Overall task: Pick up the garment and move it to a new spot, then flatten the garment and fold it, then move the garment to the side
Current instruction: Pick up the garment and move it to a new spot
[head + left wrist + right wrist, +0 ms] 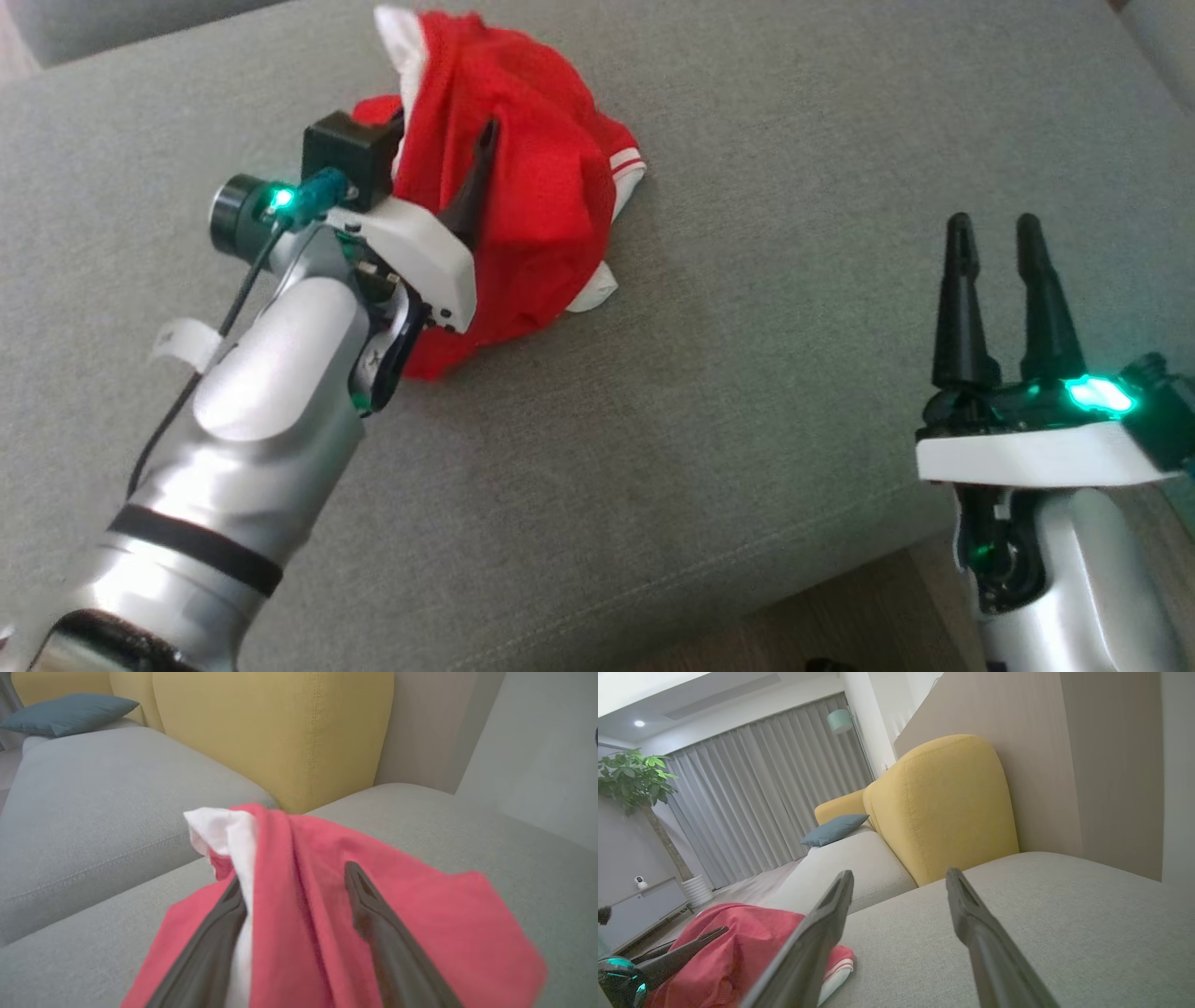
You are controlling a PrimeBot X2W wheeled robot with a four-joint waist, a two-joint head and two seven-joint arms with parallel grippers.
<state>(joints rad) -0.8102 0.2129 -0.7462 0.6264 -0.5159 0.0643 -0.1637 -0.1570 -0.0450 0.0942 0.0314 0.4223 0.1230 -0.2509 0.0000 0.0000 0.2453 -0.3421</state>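
The garment [541, 187] is a crumpled red top with white trim, bunched on the grey sofa seat [747, 420] toward the back. My left gripper [467, 149] is pushed into it from the left. In the left wrist view its two dark fingers [373, 914] stand wide apart, open, with a fold of the garment [303, 896] draped between and over them, its right edge blurred. My right gripper [992, 224] hovers open and empty at the seat's front right, well away from the cloth. From the right wrist view the garment [738, 952] lies at lower left, beyond the right gripper [900, 872].
A yellow backrest [280, 732] rises behind the seat, with a wall to its right. A second grey seat with a blue cushion [65, 714] lies to the left. The sofa's front edge and wooden floor [840, 616] are near my right arm. Curtains and a plant [630, 774] stand farther off.
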